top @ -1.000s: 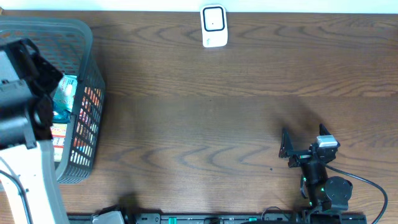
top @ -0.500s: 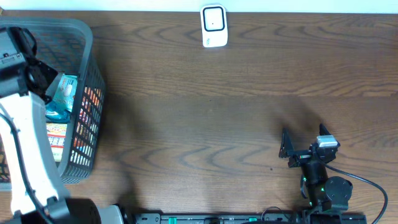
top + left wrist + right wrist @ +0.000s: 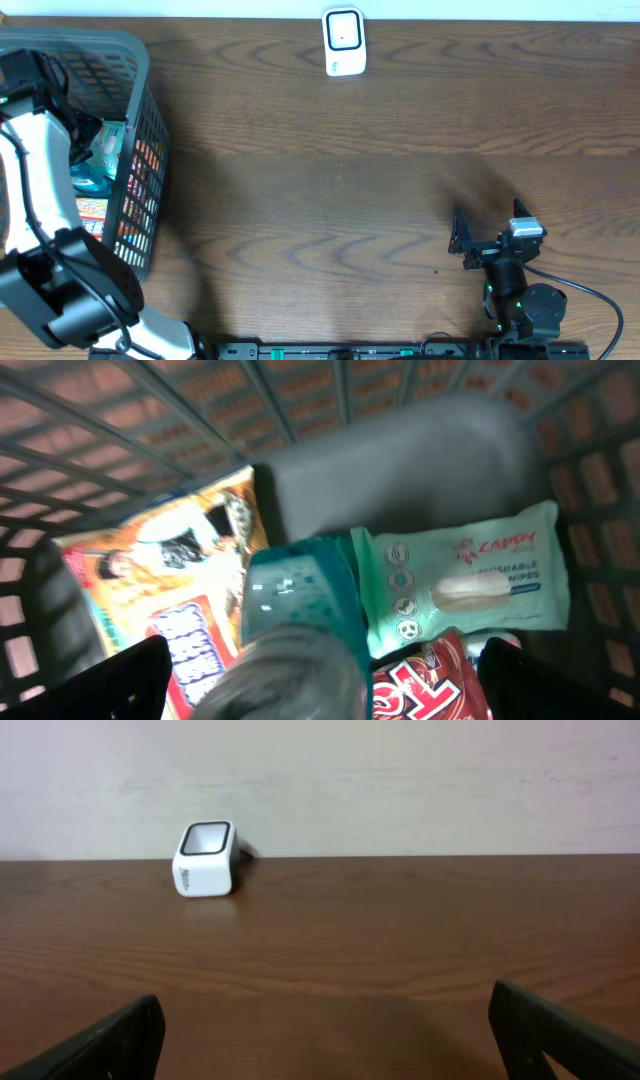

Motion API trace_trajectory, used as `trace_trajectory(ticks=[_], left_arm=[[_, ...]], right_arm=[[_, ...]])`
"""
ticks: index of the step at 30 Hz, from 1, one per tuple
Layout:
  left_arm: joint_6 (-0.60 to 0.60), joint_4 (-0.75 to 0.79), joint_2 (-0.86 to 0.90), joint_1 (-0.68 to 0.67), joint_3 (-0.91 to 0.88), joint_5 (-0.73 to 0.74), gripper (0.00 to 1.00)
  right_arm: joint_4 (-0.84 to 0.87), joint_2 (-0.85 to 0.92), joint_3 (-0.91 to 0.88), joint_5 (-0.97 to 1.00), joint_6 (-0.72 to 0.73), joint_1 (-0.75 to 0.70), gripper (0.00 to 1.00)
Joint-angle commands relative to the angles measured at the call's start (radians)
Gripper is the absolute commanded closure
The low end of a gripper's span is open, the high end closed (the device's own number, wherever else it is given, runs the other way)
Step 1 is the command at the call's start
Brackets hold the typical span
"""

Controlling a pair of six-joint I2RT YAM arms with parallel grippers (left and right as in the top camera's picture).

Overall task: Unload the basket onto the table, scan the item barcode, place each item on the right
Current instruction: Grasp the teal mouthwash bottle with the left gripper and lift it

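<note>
The white barcode scanner [image 3: 343,42] stands at the table's far edge, also small and upright in the right wrist view as the scanner [image 3: 205,858]. The items lie in the grey basket [image 3: 140,60] at the left. My left gripper [image 3: 325,695] hangs open inside it, its fingertips [image 3: 130,680] wide apart. Below it are a teal tub with a grey lid [image 3: 295,610], a green wipes pack [image 3: 460,580], a yellow snack packet [image 3: 170,580] and a red packet [image 3: 430,685]. It holds nothing. My right gripper [image 3: 330,1040] is open and empty over bare wood, far from the scanner.
The basket's mesh walls [image 3: 420,400] close in around the left gripper. The white left arm [image 3: 40,170] reaches over the basket's near side. The right arm [image 3: 500,255] rests near the table's front right, its cable trailing off to the right.
The left arm has swung further over the basket and lowered its wrist down among the items. The right arm has not moved.
</note>
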Motion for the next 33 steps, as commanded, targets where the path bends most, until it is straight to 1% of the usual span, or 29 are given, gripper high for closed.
trace_trajectory(ticks=[1,8,9,11,13,15,16,17,18,20,22,27,30,33], left_arm=[[-0.019,0.001,0.042,0.004,-0.003,0.026,0.02],[-0.019,0.023,0.091,0.004,-0.014,0.026,0.01],[-0.018,0.027,0.093,0.004,-0.018,0.026,0.07],[-0.017,0.036,0.094,0.004,-0.029,0.025,0.24],[-0.014,0.039,0.094,0.004,-0.031,0.025,0.39],[-0.013,0.037,0.094,0.005,-0.031,0.025,0.49],[-0.004,0.037,0.094,0.005,-0.031,0.026,0.58],[0.002,0.036,0.094,0.004,-0.031,0.026,0.64],[0.005,0.034,0.094,0.004,-0.031,0.026,0.72],[0.013,0.03,0.093,0.005,-0.031,0.025,0.79],[0.042,0.031,0.09,0.004,-0.031,0.025,0.81],[0.068,0.03,0.04,0.004,-0.029,0.026,0.81],[0.068,0.037,-0.033,0.004,-0.029,0.026,0.81],[0.068,0.061,-0.151,0.004,-0.029,0.026,0.81]], right_arm=[[-0.004,-0.004,-0.001,0.004,-0.008,0.006,0.01],[-0.004,-0.004,-0.001,0.005,-0.008,0.006,0.01],[-0.004,-0.004,-0.001,0.004,-0.008,0.006,0.01],[-0.004,-0.004,-0.001,0.005,-0.008,0.006,0.01],[-0.004,-0.004,-0.001,0.004,-0.008,0.006,0.01],[-0.004,-0.004,-0.001,0.005,-0.008,0.006,0.01],[-0.004,-0.004,-0.001,0.005,-0.008,0.006,0.01],[-0.004,-0.004,-0.001,0.005,-0.008,0.006,0.01],[-0.004,-0.004,-0.001,0.005,-0.008,0.006,0.01],[-0.004,-0.004,-0.001,0.005,-0.008,0.006,0.01],[-0.004,-0.004,-0.001,0.005,-0.008,0.006,0.01],[-0.004,-0.004,-0.001,0.005,-0.008,0.006,0.01],[-0.004,-0.004,-0.001,0.004,-0.008,0.006,0.01],[-0.004,-0.004,-0.001,0.005,-0.008,0.006,0.01]])
